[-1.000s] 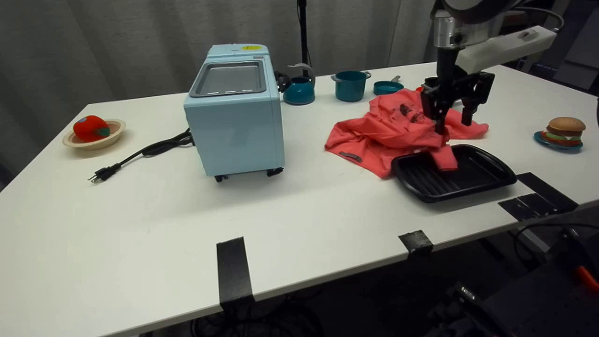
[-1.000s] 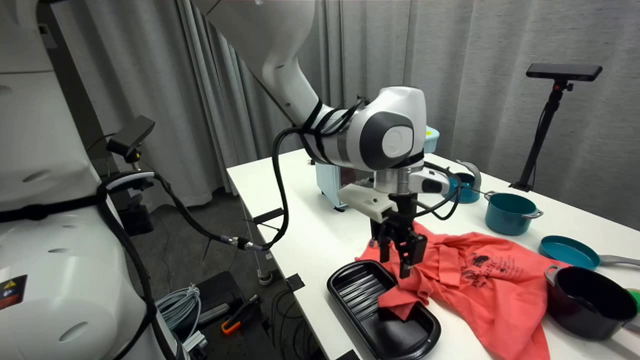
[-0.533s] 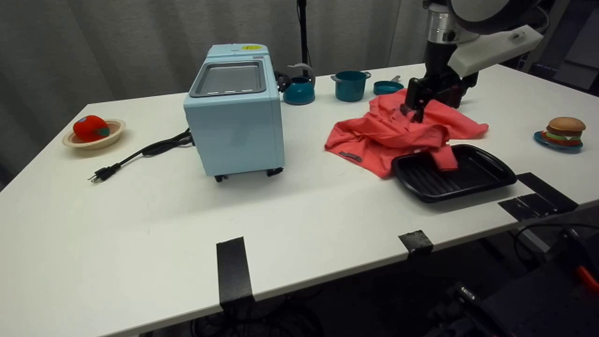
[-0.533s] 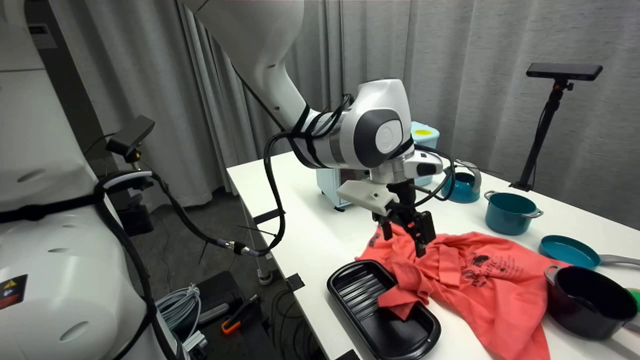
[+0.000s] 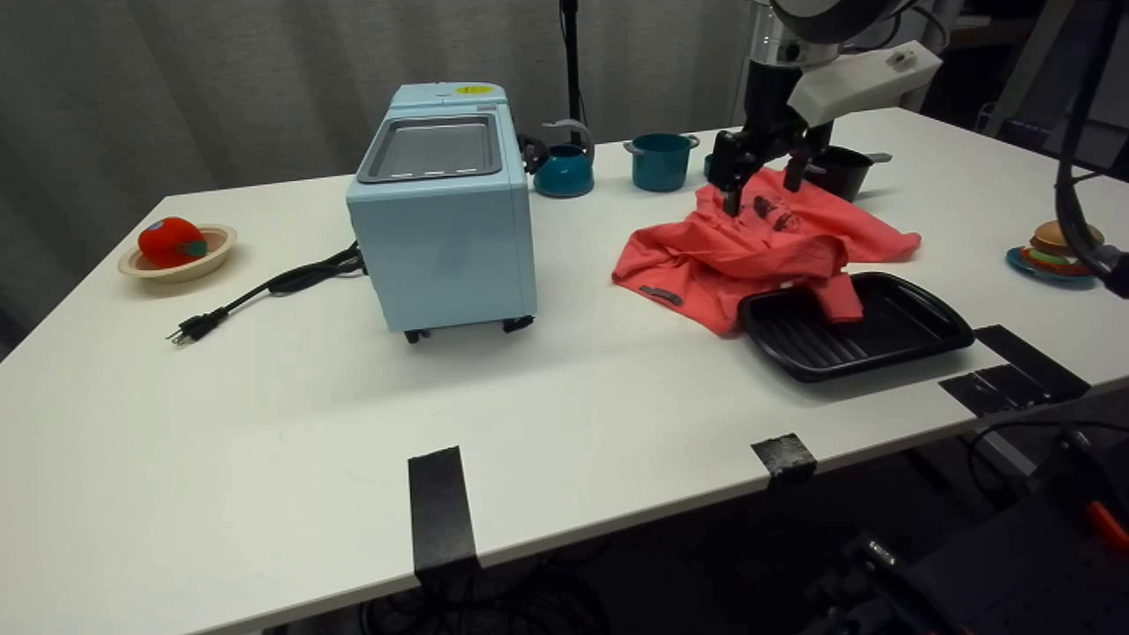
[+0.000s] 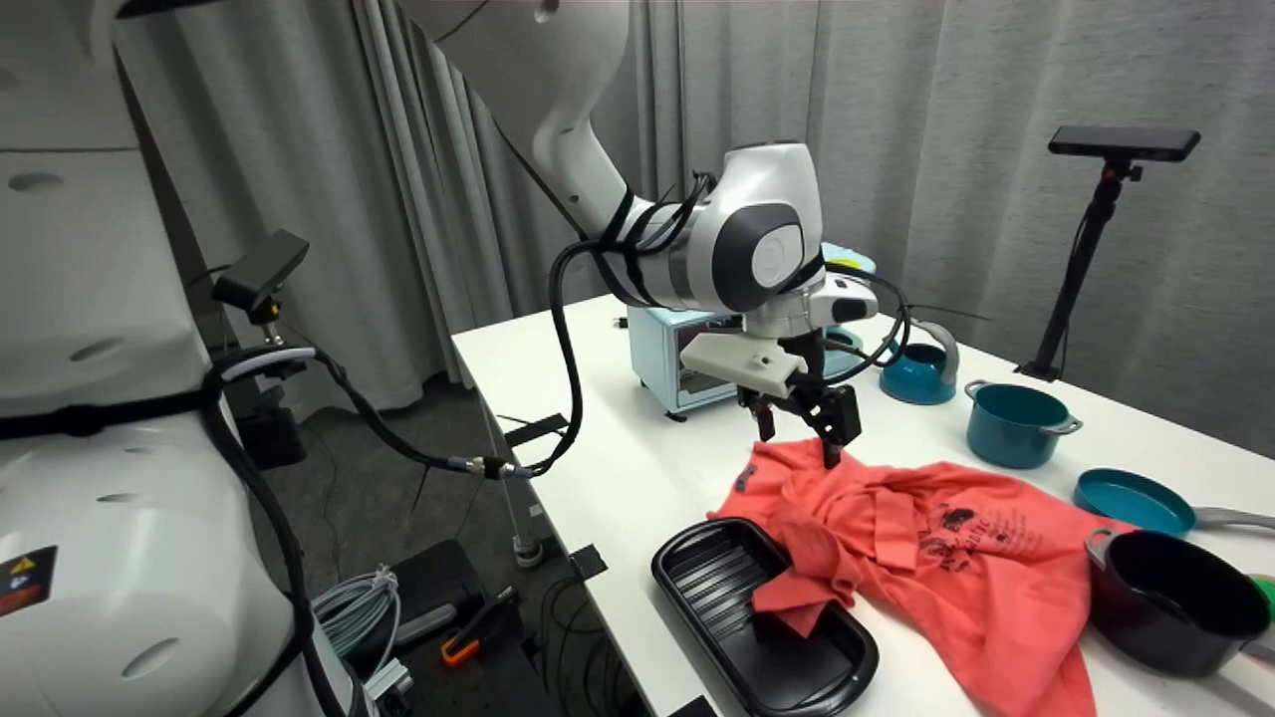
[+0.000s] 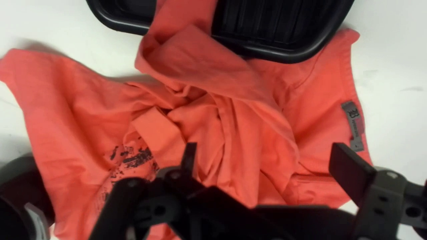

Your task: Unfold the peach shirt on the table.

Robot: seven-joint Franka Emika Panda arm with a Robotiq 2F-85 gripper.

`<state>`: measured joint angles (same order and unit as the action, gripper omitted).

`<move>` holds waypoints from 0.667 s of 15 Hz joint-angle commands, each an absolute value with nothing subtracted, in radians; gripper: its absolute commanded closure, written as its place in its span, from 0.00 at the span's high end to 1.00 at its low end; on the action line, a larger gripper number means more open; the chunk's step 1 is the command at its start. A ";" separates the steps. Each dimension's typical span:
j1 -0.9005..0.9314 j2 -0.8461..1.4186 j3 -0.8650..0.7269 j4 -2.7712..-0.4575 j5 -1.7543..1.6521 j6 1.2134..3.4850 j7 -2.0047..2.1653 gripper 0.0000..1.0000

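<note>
Gripper (image 7: 264, 155) hangs above peach shirt (image 6: 926, 573), fingers (image 7: 350, 175) spread apart; wrist view shows shirt below, between them. Shirt lies crumpled on white table (image 5: 265, 423), part of it inside ribbed black pan (image 6: 725, 588).

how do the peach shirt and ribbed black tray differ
The peach shirt is soft, crumpled fabric; the ribbed black tray looks rigid, with a rounded oblong outline. The shirt bears a dark print; the tray looks plain black. The shirt spreads wider than the tray. Both are on the white table, with part of the shirt inside the tray.
</note>
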<state>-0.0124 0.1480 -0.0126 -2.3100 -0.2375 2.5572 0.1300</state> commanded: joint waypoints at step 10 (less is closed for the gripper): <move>0.012 0.454 -0.004 -2.122 -0.185 2.496 0.059 0.87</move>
